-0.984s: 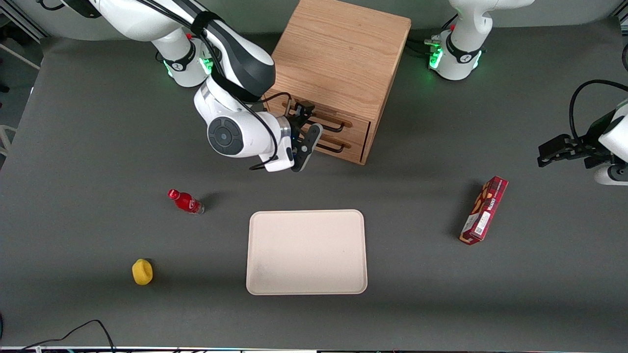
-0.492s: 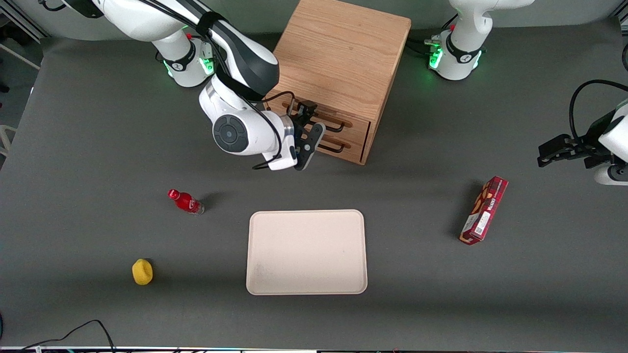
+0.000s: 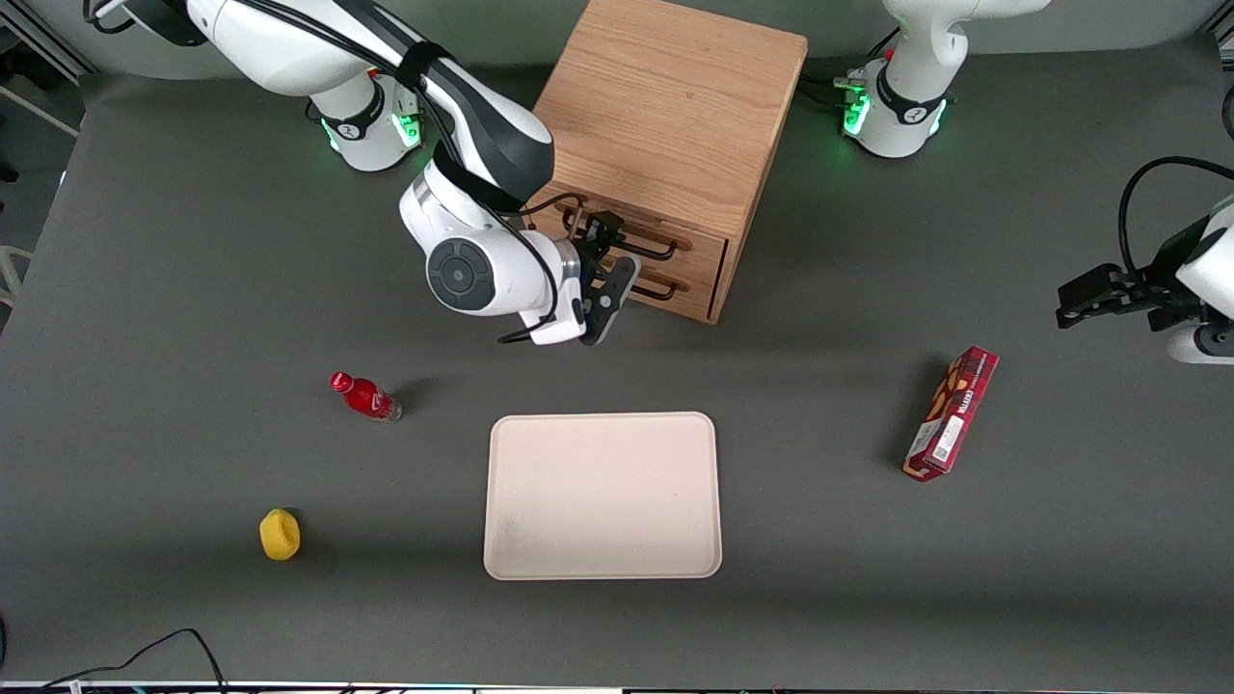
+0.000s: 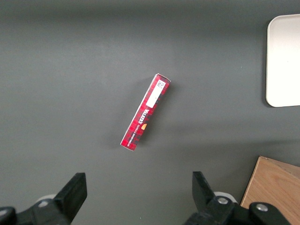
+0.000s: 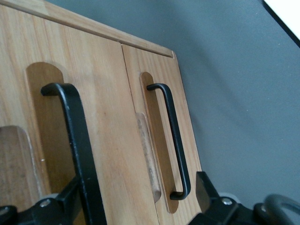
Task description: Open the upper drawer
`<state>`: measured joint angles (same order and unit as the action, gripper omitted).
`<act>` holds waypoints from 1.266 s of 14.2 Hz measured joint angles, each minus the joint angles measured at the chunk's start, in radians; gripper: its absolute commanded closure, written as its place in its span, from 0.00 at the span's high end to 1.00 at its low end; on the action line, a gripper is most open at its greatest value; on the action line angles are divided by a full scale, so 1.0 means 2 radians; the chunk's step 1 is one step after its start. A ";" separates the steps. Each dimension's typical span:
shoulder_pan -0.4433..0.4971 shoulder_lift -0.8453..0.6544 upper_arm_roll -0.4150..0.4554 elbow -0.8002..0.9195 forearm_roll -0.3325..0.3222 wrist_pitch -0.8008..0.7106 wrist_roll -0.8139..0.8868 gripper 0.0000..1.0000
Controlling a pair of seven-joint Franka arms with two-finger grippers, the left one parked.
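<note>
Upper drawer (image 3: 631, 241) not yet pulled, flush in the oak cabinet (image 3: 665, 125).
Gripper (image 3: 609, 253) (fingers spread, nothing clamped) sits at its wire handle (image 5: 77, 145); grasp and pull remain.

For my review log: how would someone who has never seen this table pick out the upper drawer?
Find the oak cabinet, the largest thing on the table. Its front carries two matching light-wood drawer fronts, with the gripper right in front of them. The upper drawer is the higher front; its thin black wire handle sits above the lower drawer's.
</note>
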<state>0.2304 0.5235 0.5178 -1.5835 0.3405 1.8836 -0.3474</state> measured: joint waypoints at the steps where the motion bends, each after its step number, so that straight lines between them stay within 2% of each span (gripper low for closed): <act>1: 0.000 0.000 0.000 0.000 0.000 0.000 0.000 1.00; 5: -0.001 0.004 0.000 0.006 -0.002 0.001 0.000 1.00; 10: -0.010 0.036 -0.009 0.050 -0.031 0.012 0.001 1.00; 18: -0.012 0.064 -0.035 0.100 -0.035 0.007 0.001 1.00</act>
<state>0.2058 0.6517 0.4470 -1.3837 0.2712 1.8984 -0.3451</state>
